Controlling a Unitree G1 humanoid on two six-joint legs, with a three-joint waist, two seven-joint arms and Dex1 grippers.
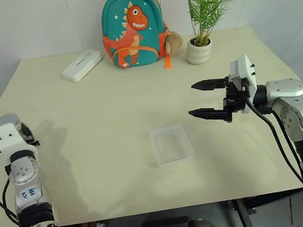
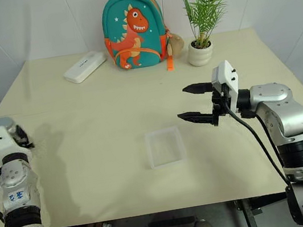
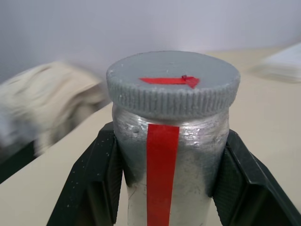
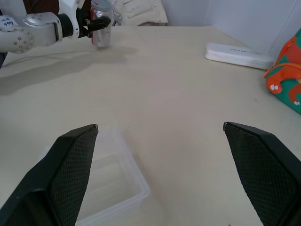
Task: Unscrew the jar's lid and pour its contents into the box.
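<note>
Head view: your left tool (image 1: 25, 135) sat at the tabletop's (image 1: 111, 114) left edge, well apart from the box (image 1: 171, 144); a long carry risked a slip.

Left wrist: it clamped the jar (image 3: 171, 165), lid (image 3: 173, 84) on.

Right wrist: your right tool (image 4: 160, 160) hovered wide near the box, sideways.
</note>
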